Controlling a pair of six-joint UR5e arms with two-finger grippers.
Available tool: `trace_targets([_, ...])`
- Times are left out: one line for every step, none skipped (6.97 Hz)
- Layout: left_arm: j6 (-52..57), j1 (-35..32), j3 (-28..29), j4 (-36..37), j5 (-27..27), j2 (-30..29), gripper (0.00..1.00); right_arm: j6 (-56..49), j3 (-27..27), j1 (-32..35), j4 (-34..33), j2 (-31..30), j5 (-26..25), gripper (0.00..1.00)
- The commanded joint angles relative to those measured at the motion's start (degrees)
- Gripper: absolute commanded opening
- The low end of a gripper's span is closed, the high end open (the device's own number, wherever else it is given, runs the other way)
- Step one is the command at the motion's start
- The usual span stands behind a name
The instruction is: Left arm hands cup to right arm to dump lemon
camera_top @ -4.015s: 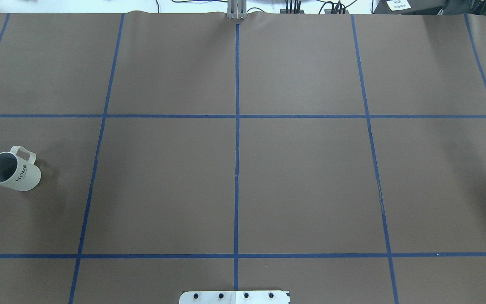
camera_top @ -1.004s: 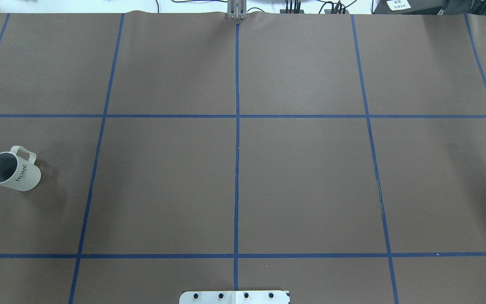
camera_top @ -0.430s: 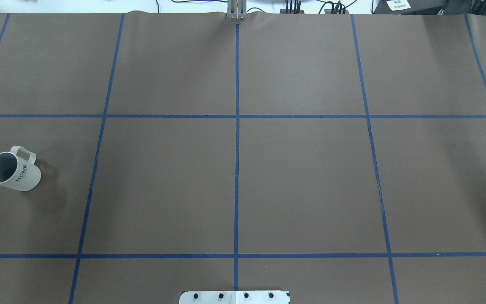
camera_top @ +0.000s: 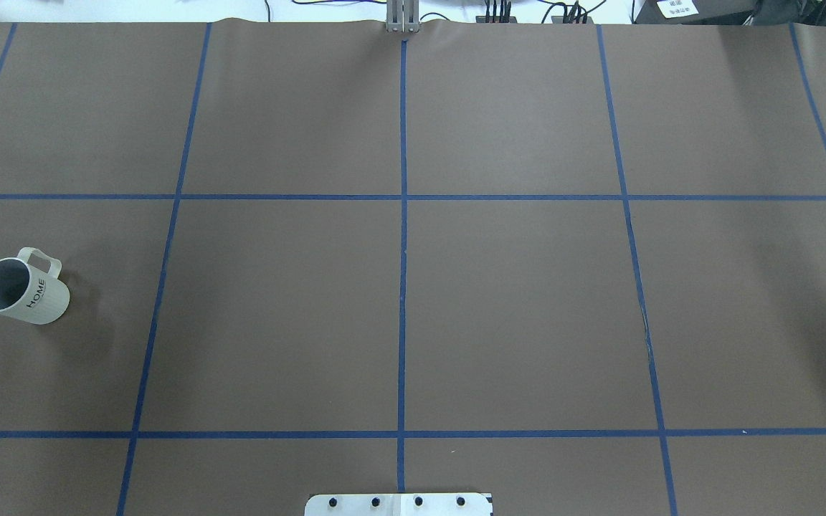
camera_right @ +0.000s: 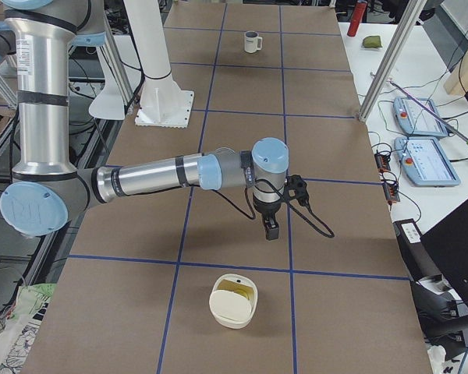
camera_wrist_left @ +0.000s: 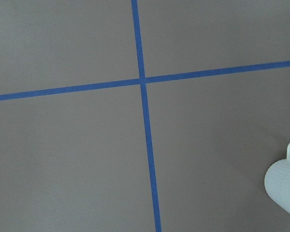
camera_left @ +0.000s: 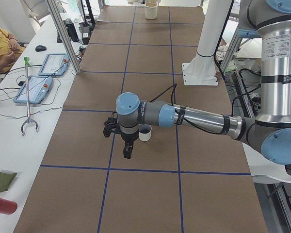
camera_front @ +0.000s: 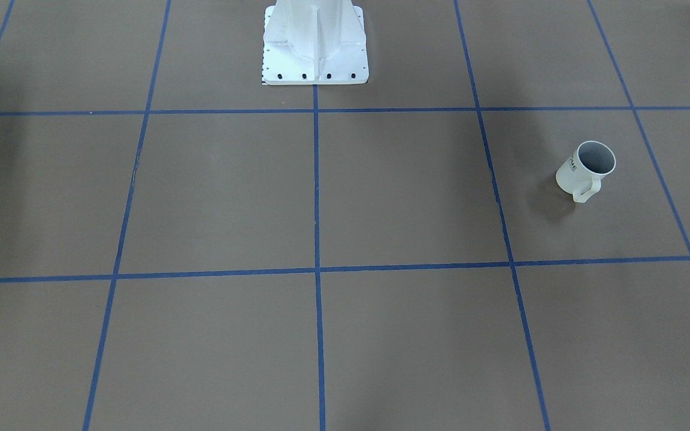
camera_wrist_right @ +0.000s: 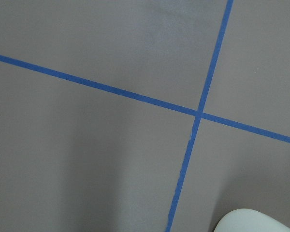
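Note:
The white cup (camera_top: 22, 290) with black "HOME" lettering stands upright on the brown table at the left of the overhead view, its handle toward the far side. It also shows in the front view (camera_front: 586, 167) and at the left wrist view's lower right corner (camera_wrist_left: 285, 186). Its grey inside looks empty; no lemon shows in it. The left gripper (camera_left: 127, 153) shows only in the exterior left view, hanging above the table just beside the cup (camera_left: 144, 132). The right gripper (camera_right: 271, 227) shows only in the exterior right view. I cannot tell whether either is open or shut.
A cream container (camera_right: 234, 300) with something yellow inside sits on the table near the right gripper; its rim shows in the right wrist view (camera_wrist_right: 253, 222). The white robot base (camera_front: 315, 42) stands at the table's middle edge. Blue tape lines grid the table.

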Motion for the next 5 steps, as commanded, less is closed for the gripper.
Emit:
trace_targets([-0.03, 0.63, -0.32, 0.20, 0.03, -0.18, 1.00, -0.08, -0.11, 0.00, -0.02, -0.09, -0.10, 0.99])
trace_targets([-0.03, 0.63, -0.32, 0.29, 0.03, -0.18, 1.00, -0.08, -0.20, 0.00, -0.02, -0.44, -0.10, 0.99])
trace_targets([-0.03, 0.63, -0.32, 0.38, 0.03, -0.09, 1.00, -0.08, -0.20, 0.00, -0.02, -0.62, -0.02, 0.99])
trace_targets([-0.03, 0.63, -0.23, 0.38, 0.03, -0.01, 1.00, -0.08, -0.37, 0.00, -0.02, -1.06, -0.10, 0.99])
trace_targets([-0.03, 0.63, 0.90, 0.55, 0.12, 0.17, 1.00, -0.52, -0.55, 0.00, -0.02, -1.84, -0.02, 0.99])
